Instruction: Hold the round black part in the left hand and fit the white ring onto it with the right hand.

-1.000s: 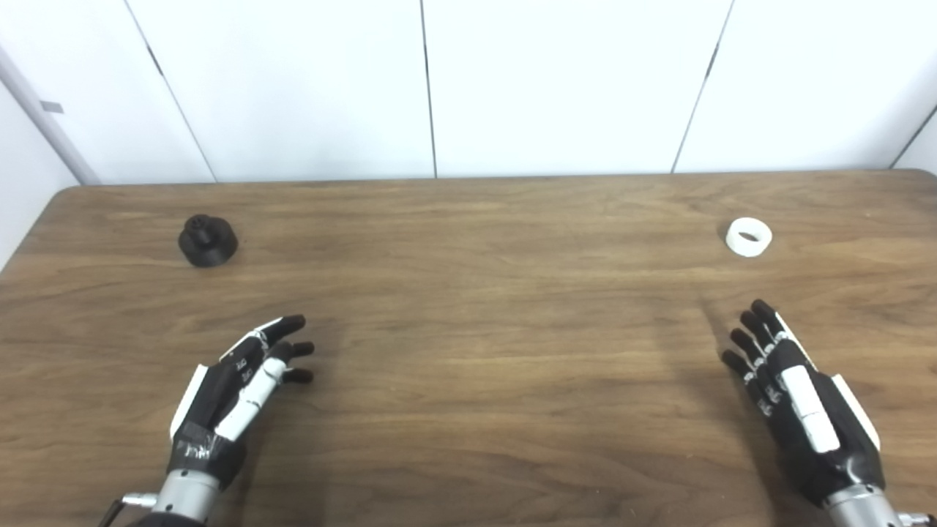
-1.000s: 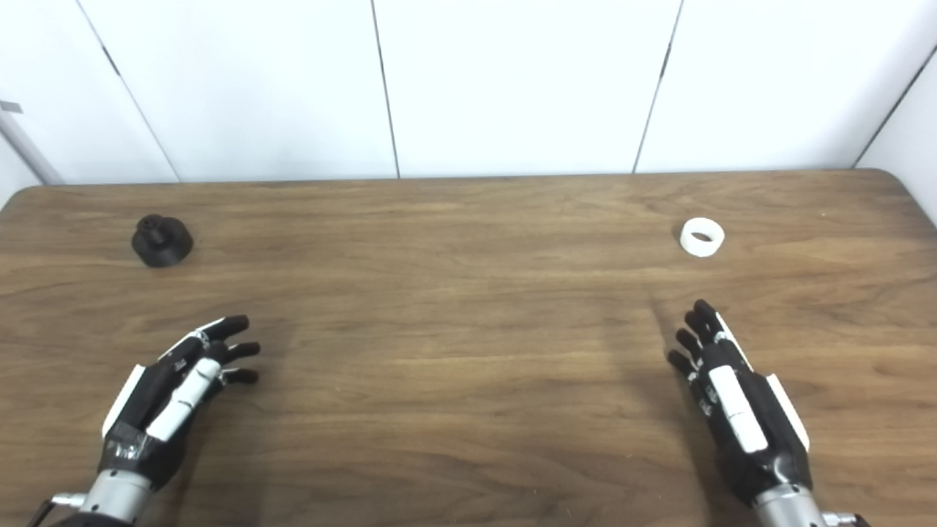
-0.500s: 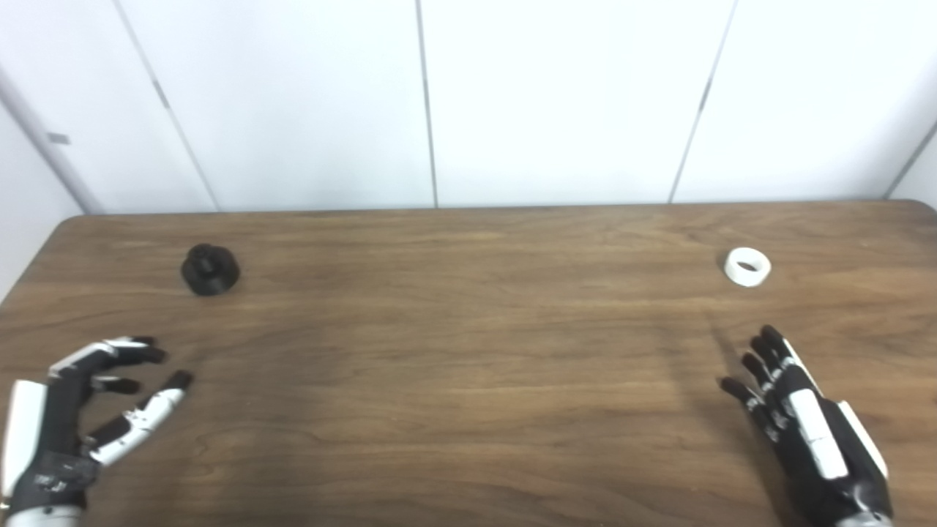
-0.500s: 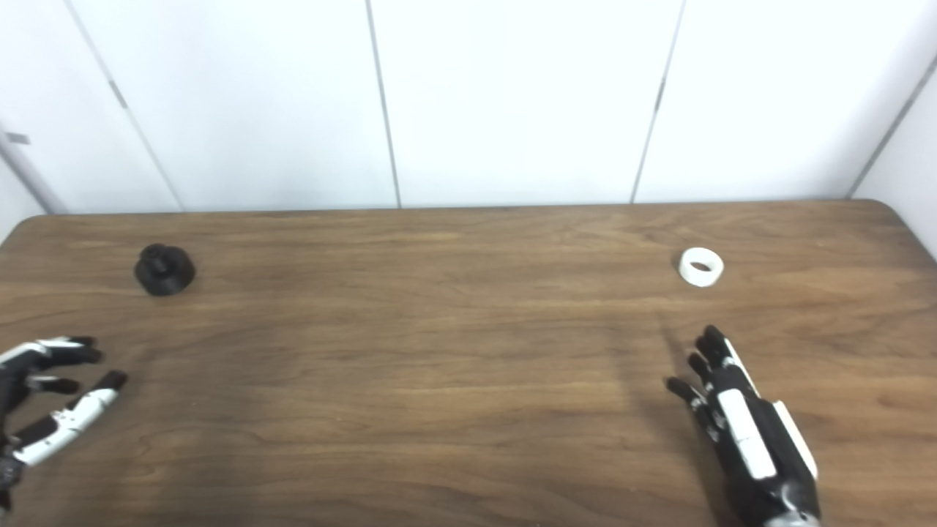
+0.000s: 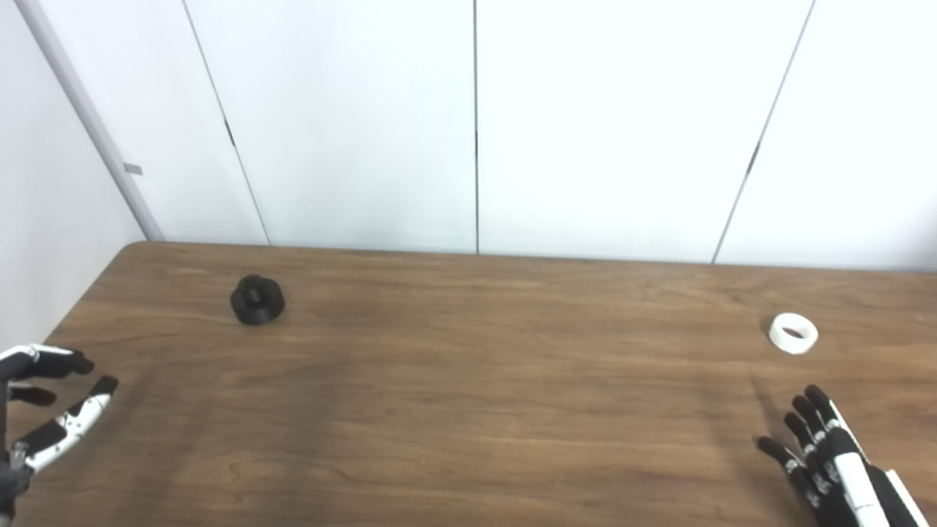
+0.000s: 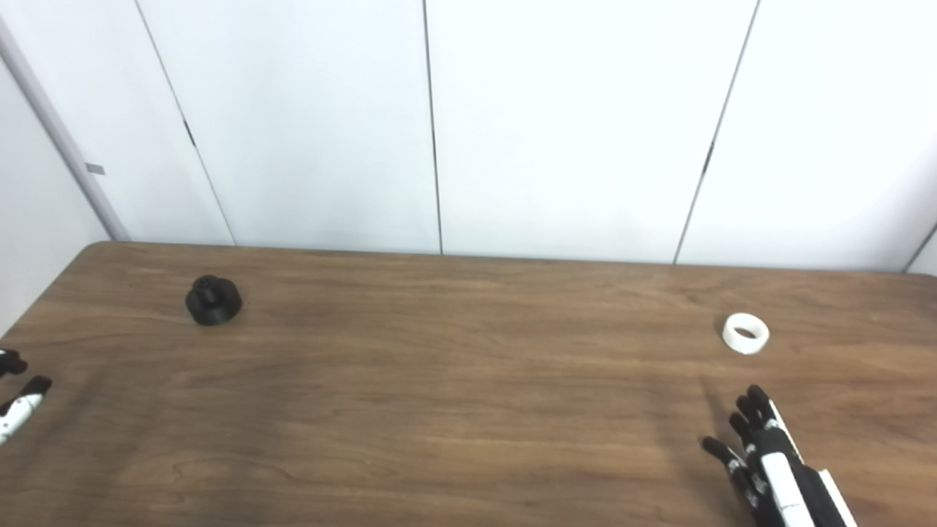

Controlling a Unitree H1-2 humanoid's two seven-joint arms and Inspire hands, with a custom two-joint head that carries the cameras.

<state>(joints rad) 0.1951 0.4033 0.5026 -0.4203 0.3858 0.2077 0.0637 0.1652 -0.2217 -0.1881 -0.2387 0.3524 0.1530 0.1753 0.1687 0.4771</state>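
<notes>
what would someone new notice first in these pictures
A round black part sits alone at the table's far left, and a white ring lies far off at the right. Both hands are low at the near corners, left hand and right hand, fingers spread, holding nothing.

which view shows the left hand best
The left eye view: the left hand shows there at the picture's left edge, open, fingers spread, empty, well short of the round black part. The right eye view shows only a couple of its fingertips.

On the table [image 5: 468, 410], the part [image 5: 257, 299] lies far left, the ring [image 5: 793, 334] far right.
</notes>
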